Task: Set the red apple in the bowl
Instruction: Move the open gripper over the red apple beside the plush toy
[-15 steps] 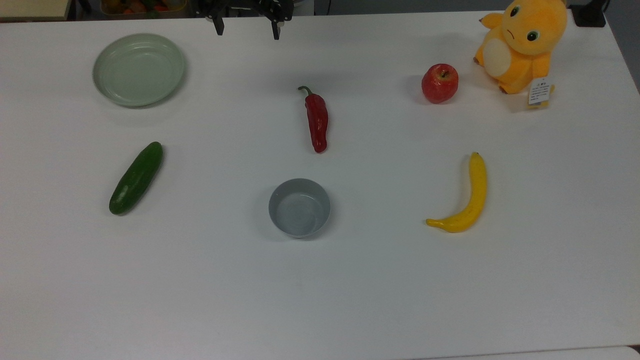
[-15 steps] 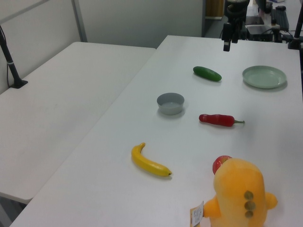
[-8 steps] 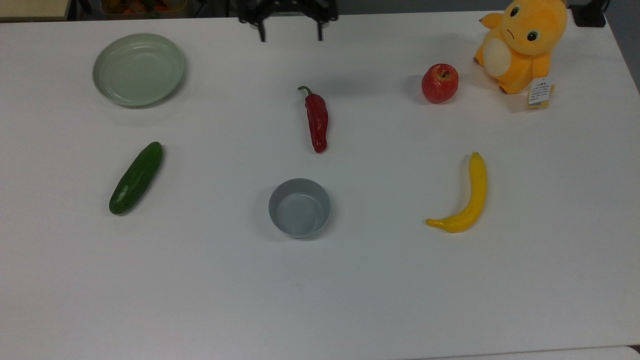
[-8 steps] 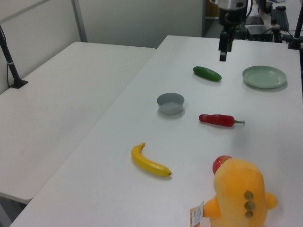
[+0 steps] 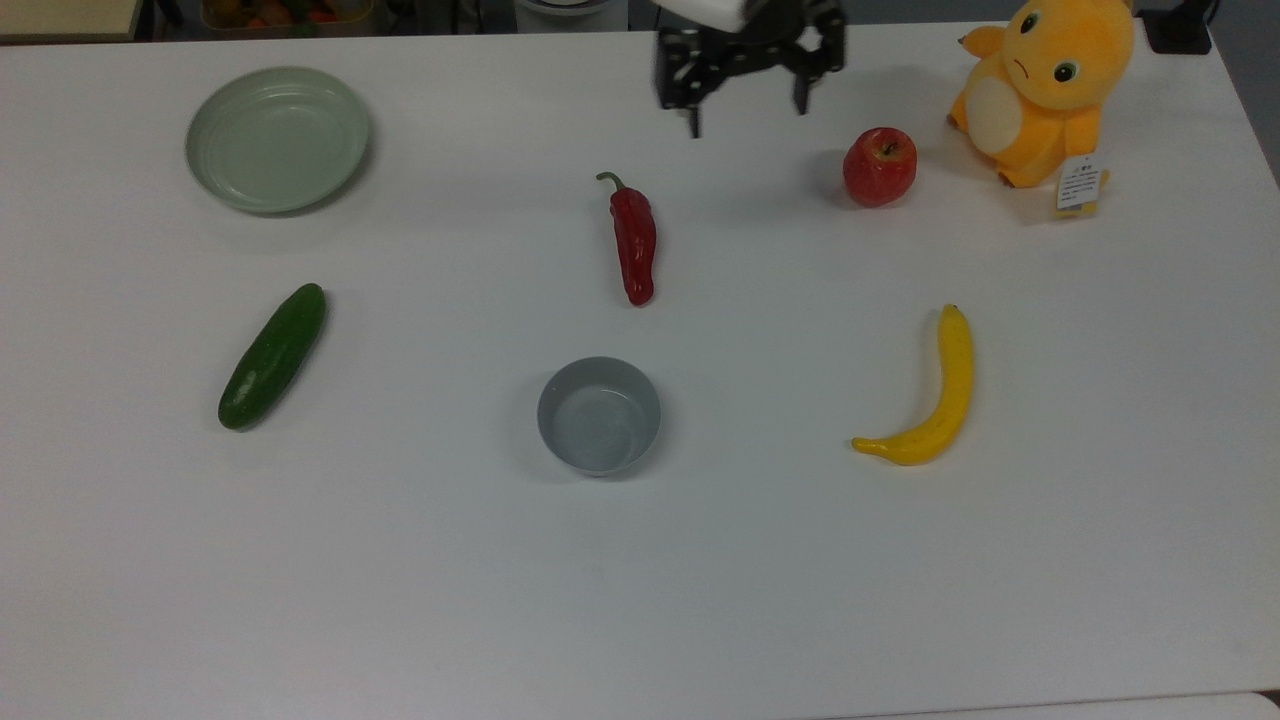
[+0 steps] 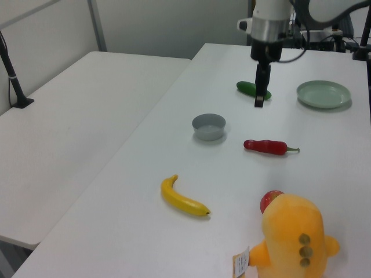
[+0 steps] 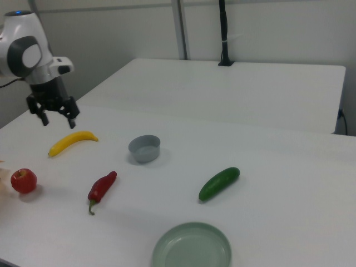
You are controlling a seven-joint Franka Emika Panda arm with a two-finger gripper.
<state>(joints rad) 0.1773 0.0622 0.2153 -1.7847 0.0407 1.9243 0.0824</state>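
Gripper spread wide near the apple

Gripper (image 5: 747, 118) hangs above the counter (image 5: 420, 560), its fingers wide apart and empty. To the top view's right of it, the red apple (image 5: 880, 167) sits beside a yellow plush toy (image 5: 1045, 85). Well apart, the bowl (image 5: 599, 415) stands empty.

In the left view, the red apple (image 6: 271, 200) is largely hidden behind the orange plush toy (image 6: 294, 237), well apart from the gripper (image 6: 261, 99); the toy is cut off by the bottom edge. The cucumber (image 6: 250, 88) is partly covered by the gripper's fingers (image 6: 259, 92). In the top view, the arm above the gripper (image 5: 746, 115) is cut off by the top edge. In the right view, the apple (image 7: 23, 181) is seen whole below the gripper (image 7: 57, 118), beside a sliver of the toy (image 7: 3, 181) cut off at the right view's left edge.
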